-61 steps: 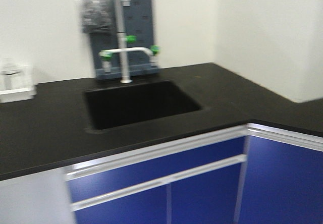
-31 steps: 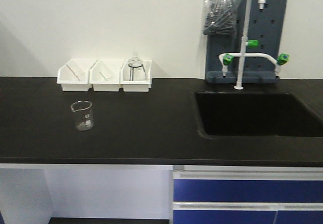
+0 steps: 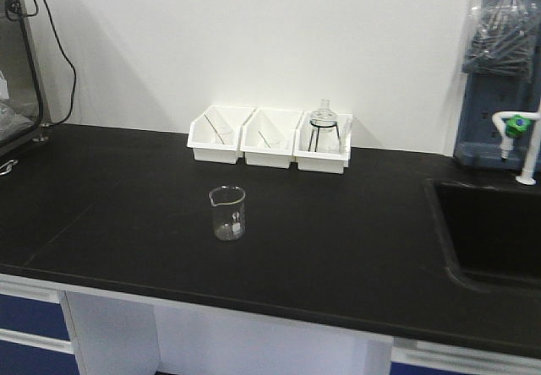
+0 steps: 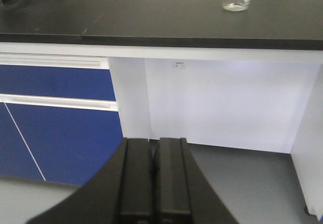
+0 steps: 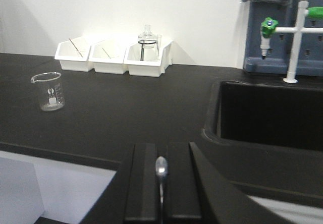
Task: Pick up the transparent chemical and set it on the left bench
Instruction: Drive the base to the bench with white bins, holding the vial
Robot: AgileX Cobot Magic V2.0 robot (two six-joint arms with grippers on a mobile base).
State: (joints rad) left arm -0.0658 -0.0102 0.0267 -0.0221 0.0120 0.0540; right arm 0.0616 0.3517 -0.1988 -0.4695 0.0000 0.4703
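I see the left bench [image 3: 127, 214] as a long matte black top under a plain white wall [image 3: 254, 37]. The transparent chemical [image 3: 227, 213] stands upright on it, alone in the open, in front of three white bins [image 3: 270, 138] lined up against the wall. The rightmost bin holds a round flask [image 3: 322, 120] on a dark tripod. To the right the sunken sink [image 3: 490, 231] cuts into the top, with a white tap [image 3: 528, 143] behind it. Under the bench edge are blue drawers [image 4: 55, 82], a white panel [image 4: 222, 103] and grey floor [image 4: 242, 183].

My left gripper [image 4: 155, 146] hangs low before the cabinets, jaws pressed together on nothing. My right gripper [image 5: 161, 151] is closed too, about level with the bench top and well apart from the chemical. A thin bright metal sliver shows in its seam; I cannot tell what it is.
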